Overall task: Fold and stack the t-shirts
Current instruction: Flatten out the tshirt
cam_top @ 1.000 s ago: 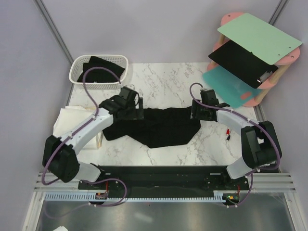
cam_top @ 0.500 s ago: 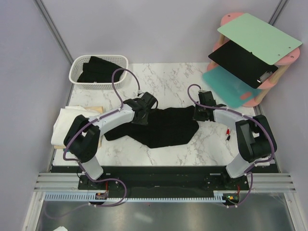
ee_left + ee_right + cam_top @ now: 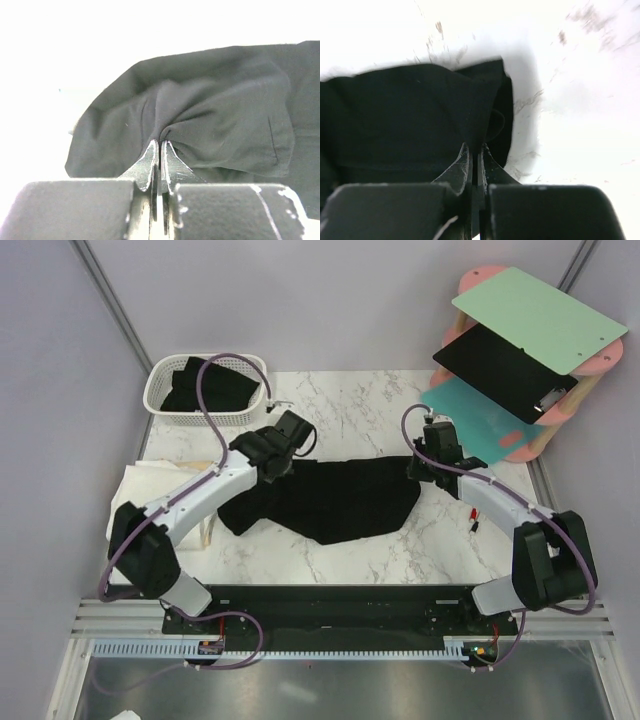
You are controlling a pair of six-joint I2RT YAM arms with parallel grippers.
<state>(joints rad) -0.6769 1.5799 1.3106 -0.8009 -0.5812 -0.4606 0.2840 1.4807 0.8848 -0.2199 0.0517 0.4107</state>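
Note:
A black t-shirt (image 3: 335, 502) lies crumpled across the middle of the marble table. My left gripper (image 3: 276, 466) is at its back left corner, shut on a pinched fold of the black cloth (image 3: 220, 115); the fingertips (image 3: 160, 143) meet with fabric bunched between them. My right gripper (image 3: 424, 466) is at the shirt's back right corner, shut on the cloth's edge (image 3: 475, 100), its tips (image 3: 475, 146) pressed together. White and cream t-shirts (image 3: 150, 490) lie stacked at the table's left edge, partly under the left arm.
A white lattice basket (image 3: 170, 370) with black cloth in it stands at the back left. A pink rack (image 3: 575, 390) with green, black and teal boards stands at the back right. A small red item (image 3: 473, 519) lies right of the shirt.
Both grippers have gone from open to shut on the black shirt's back edge. The left gripper barely moved, and the cloth has bunched up at both pinched corners.

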